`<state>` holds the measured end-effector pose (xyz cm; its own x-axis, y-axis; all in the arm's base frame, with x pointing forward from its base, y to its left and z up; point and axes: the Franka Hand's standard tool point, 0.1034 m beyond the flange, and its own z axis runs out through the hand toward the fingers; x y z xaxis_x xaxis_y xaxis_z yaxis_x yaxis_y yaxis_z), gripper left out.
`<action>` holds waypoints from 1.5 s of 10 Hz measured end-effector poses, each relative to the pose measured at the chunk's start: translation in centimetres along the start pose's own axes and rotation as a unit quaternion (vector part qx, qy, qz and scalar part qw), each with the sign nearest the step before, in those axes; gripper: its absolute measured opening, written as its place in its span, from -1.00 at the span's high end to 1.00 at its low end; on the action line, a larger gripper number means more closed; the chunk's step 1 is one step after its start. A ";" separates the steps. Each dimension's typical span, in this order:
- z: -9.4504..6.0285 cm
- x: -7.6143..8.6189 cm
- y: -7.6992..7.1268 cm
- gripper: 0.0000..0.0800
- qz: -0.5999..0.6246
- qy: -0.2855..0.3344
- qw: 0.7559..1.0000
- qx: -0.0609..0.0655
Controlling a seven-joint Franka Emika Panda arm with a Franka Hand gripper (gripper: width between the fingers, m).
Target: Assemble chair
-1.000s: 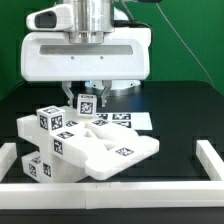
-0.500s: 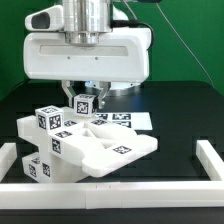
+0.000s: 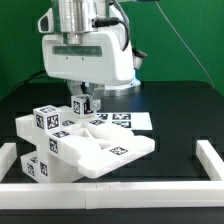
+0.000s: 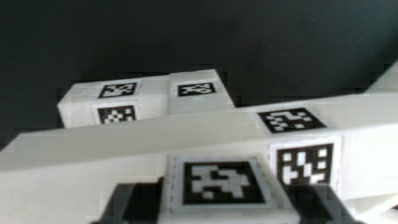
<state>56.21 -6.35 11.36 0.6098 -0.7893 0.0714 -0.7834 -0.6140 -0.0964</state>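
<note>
Exterior view: the chunky white plastic chair assembly (image 3: 85, 145), made of slabs, bars and cubes bearing black-and-white square tags, sits on the black tabletop (image 3: 180, 115) toward the exterior view's left, near the long plain white border rails (image 3: 215, 165). The thin flat marker board (image 3: 128, 120) lies just behind it. The white Panda arm's two-finger gripper (image 3: 83, 104) hangs directly above the assembly's rear, its fingers closed narrowly on a small white tagged cube part (image 3: 82, 104).

Wrist view: the same small cube (image 4: 222, 183) appears between the dark fingers (image 4: 128, 200), one on each side (contact on both sides looks firm, though the pads are partly cropped). The assembly's tagged blocks (image 4: 151, 100) lie beyond it.

Step in hand, as judged: seating or screwing this small part into the assembly's rear section; the chair appears well advanced. The next move calls for opening the fingers and turning the gripper back to grip the part afresh without shifting the assembly.
</note>
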 end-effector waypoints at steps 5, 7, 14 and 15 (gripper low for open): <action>0.0 0.3 0.4 -0.61 -0.352 -0.003 0.936 -0.004; 0.0 0.4 0.5 -0.62 -0.422 -0.001 0.907 -0.008; 0.0 0.4 0.2 0.30 -0.437 0.004 0.899 -0.017; 0.0 0.4 0.2 0.30 -0.412 0.004 0.911 -0.017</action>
<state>56.28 -6.76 11.39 0.9917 -0.0597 0.1136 -0.0629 -0.9977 0.0243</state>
